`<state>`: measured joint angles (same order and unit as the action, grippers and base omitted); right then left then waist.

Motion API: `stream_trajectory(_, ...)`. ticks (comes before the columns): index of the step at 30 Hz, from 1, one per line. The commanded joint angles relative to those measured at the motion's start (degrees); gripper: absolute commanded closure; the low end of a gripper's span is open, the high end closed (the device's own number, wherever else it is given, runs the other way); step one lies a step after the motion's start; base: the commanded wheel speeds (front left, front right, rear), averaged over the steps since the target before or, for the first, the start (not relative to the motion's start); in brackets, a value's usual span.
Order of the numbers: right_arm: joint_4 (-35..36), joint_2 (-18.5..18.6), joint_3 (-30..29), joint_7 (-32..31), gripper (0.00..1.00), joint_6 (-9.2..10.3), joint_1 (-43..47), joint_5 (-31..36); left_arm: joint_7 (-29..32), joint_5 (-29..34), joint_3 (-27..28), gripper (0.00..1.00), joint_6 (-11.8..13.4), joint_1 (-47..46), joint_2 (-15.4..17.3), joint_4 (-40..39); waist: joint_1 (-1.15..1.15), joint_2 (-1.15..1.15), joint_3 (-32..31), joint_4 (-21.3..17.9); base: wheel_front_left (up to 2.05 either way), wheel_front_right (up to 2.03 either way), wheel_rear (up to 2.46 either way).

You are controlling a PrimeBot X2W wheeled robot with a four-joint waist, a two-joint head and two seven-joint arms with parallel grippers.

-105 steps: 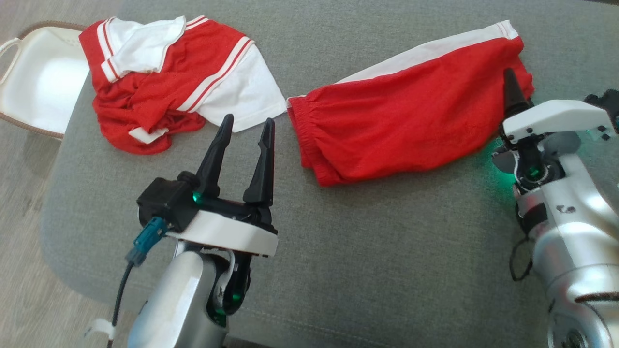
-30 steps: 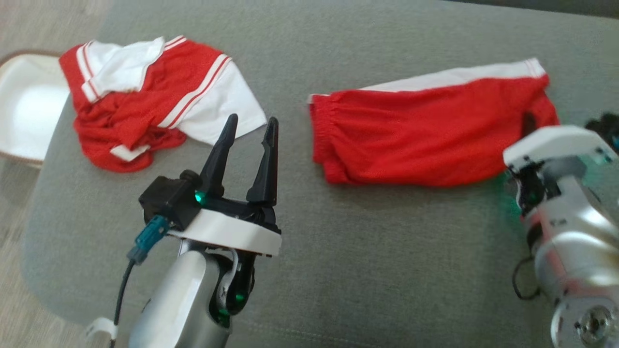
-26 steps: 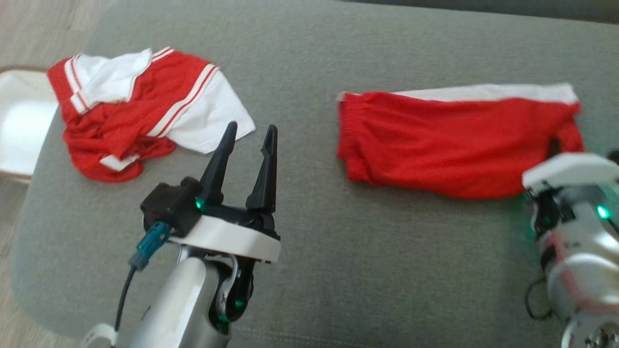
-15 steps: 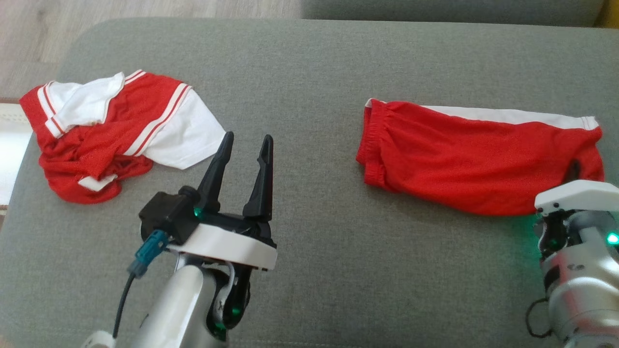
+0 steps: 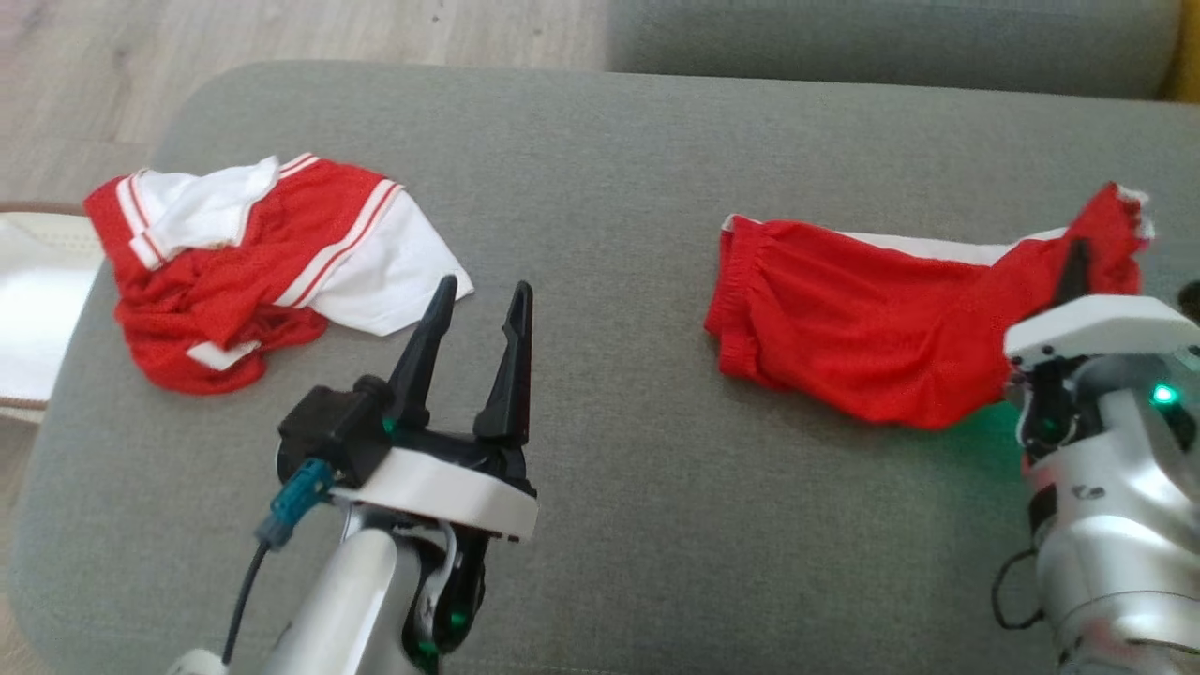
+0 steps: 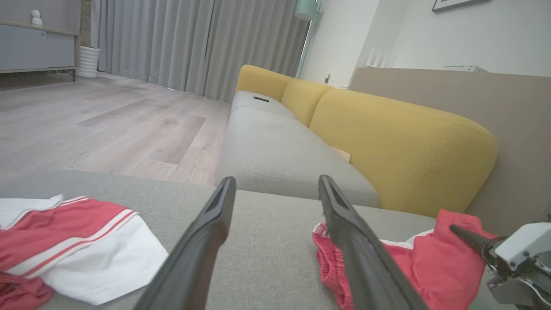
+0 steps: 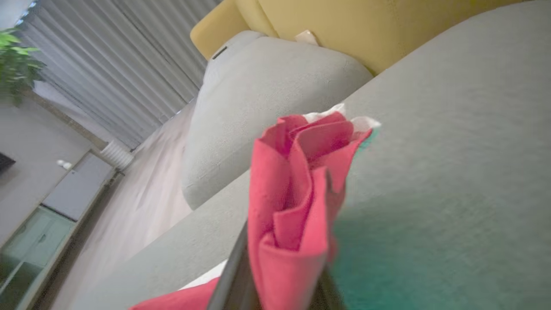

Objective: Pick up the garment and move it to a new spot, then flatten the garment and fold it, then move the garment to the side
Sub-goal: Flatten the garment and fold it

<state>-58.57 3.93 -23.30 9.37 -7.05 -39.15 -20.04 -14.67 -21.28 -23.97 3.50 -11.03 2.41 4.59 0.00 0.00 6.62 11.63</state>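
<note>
The garment, red shorts with a white side stripe, lies across the right half of the grey cushion. My right gripper is shut on its right end, and that end is pulled up off the cushion into a peak. In the right wrist view the pinched cloth stands bunched in folds over the dark fingers. My left gripper hovers open and holds nothing, left of the shorts. In the left wrist view the shorts and my right gripper show at the lower right, past the left gripper.
A crumpled red and white shirt lies at the cushion's left end, also in the left wrist view. A white basket sits on the floor beyond the left edge. Yellow backrests and another grey seat lie beyond.
The head camera has shifted. My right gripper has risen, lifting the shorts' right end off the cushion, where it lay flat before. My left gripper has moved a little.
</note>
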Motion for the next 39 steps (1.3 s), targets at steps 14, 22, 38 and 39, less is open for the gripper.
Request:
stream_trajectory(14, 7.11, -1.04, 25.90, -0.56, 1.00, -0.44, 5.47, -19.11, -0.33, 0.00, 0.93, 0.00, -0.14, 0.10, 0.47, -1.08, 0.00, 0.00, -1.82, 4.47, 0.00, 0.00, 0.00)
stream_trajectory(22, 10.25, -1.04, 34.21, 0.19, 1.00, -0.44, 7.19, -24.69, -0.33, -0.03, 0.76, 0.00, -0.04, 0.27, 0.47, -1.10, 0.00, 0.00, -1.78, 5.88, 0.00, 0.00, 0.00)
stream_trajectory(38, 10.95, -1.05, 46.83, 0.33, 0.78, -0.44, 8.16, -28.79, -0.33, -0.20, 0.80, 0.00, 0.17, -0.15, 0.47, -0.85, 0.00, 0.00, -0.80, 6.48, 0.00, 0.00, 0.00)
stream_trajectory(39, 10.66, -1.05, 47.54, 0.35, 0.00, -0.44, 8.10, -28.87, -0.33, -0.25, 0.77, 0.00, 0.19, -0.21, 0.47, -0.86, 0.00, 0.00, -0.69, 6.46, 0.00, 0.00, 0.00)
